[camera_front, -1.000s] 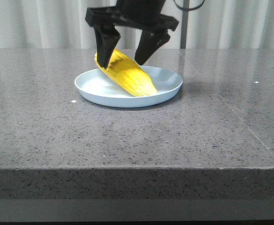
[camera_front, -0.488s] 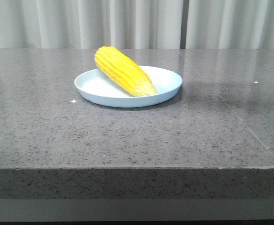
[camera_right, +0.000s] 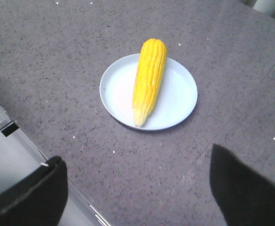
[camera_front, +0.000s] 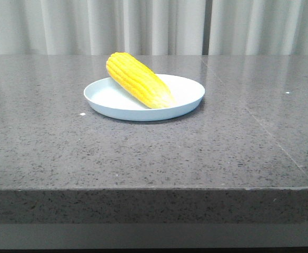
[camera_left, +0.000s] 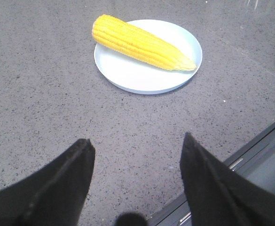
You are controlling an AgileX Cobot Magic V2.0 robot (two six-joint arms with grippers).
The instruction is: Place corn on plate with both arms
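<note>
Left gripper: fingers partly open, nothing between them; hung above bare table, well apart from the plate. Out of frame in the front view.
Table: dark grey speckled stone top; a seam line ran across its right part in the front view.
Plate: pale blue-white, round, low rim; sat flat on the table, slightly left of centre in the front view.
Corn: lay diagonally across the plate. Front view: thick end at about 10 o'clock, propped on and overhanging the back-left rim; pale tapered tip at about 4 o'clock, resting inside the plate near its front-right rim. Nothing touched it.
Corn, left wrist view: butt end stuck out past the plate rim, tip just inside the opposite rim.
Corn, right wrist view: same lie, thick end over the edge of the plate, tip inside near the rim.
Right gripper: fingers spread wide, empty; hung above the table, well apart from plate and corn. Not in the front view.
Curtain: pale, pleated, behind the table's far edge.
</note>
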